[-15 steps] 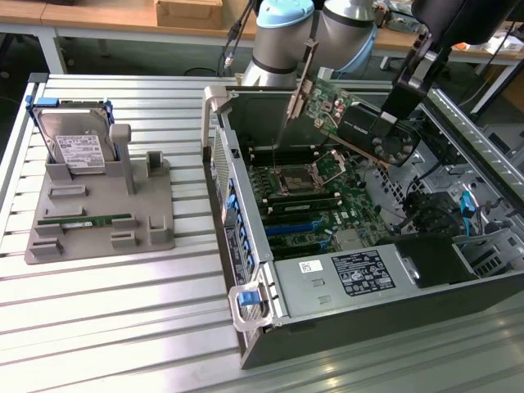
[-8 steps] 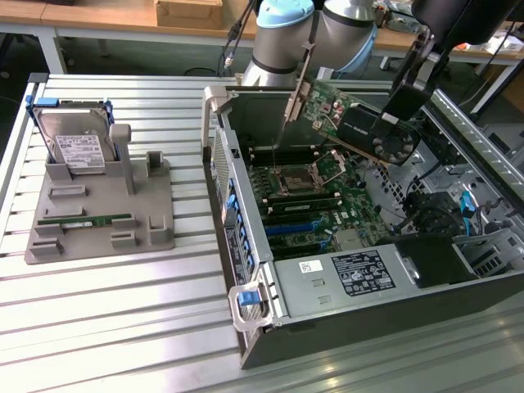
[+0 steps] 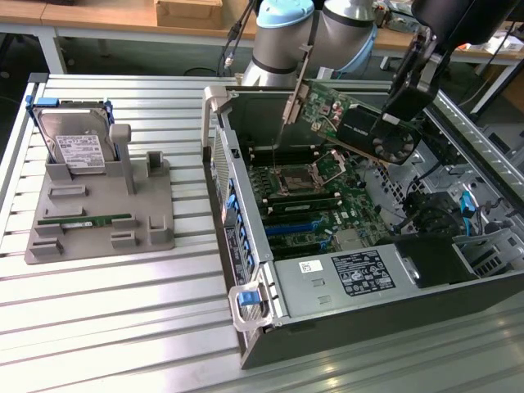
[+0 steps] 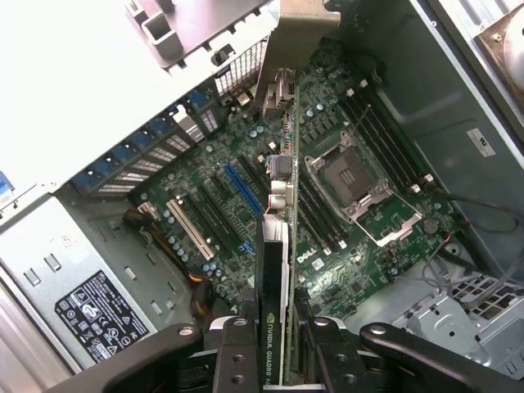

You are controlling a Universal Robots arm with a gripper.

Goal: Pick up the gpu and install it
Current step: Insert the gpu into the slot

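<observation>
The gpu (image 3: pixel 352 123), a green card with a black fan cooler and a silver end bracket, hangs tilted in the air above the open computer case (image 3: pixel 246 246). My gripper (image 3: pixel 403 102) is shut on its cooler end. In the wrist view the gpu (image 4: pixel 278 246) runs edge-on away from my gripper (image 4: pixel 277 344), with a finger (image 4: pixel 237 348) on each side of it. Below it lies the motherboard (image 4: pixel 327 213), with its blue and black expansion slots (image 4: pixel 237 201) beside the card's line. The card is well clear of the board.
A grey fixture (image 3: pixel 98 213) at the exterior view's left carries a silver hard drive (image 3: pixel 75 143) and a green memory stick (image 3: pixel 86 219). The case holds a power supply (image 3: pixel 352 274), a CPU socket (image 3: pixel 299 176) and black cables (image 3: pixel 434 217). The case's wall rim (image 3: pixel 233 192) stands between fixture and board.
</observation>
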